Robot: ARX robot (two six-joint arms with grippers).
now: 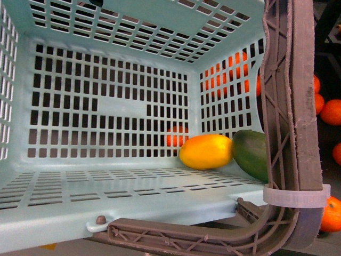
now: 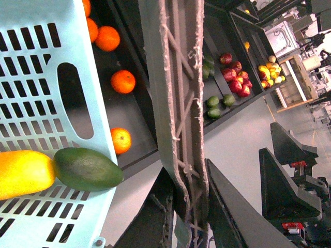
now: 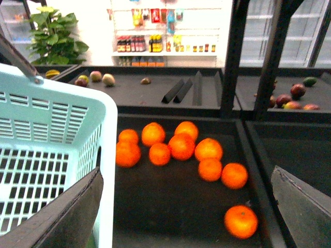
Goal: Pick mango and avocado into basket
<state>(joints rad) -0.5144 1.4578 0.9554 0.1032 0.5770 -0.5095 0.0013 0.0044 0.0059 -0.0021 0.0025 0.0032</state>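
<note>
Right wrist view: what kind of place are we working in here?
Most likely a grocery store produce section: loose oranges lie in dark display bins, stocked shelves of bottles line the back wall, and a plastic shopping basket sits alongside.

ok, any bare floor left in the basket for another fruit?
Yes. The basket floor is bare from its left wall across to the mango. The right corner is crowded: the mango lies against the avocado, beside the handle.

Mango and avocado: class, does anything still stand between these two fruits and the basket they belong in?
Nothing visible does. The mango and avocado already lie side by side, touching, inside the basket, against its corner. The left gripper is closed on the basket handle.
</note>
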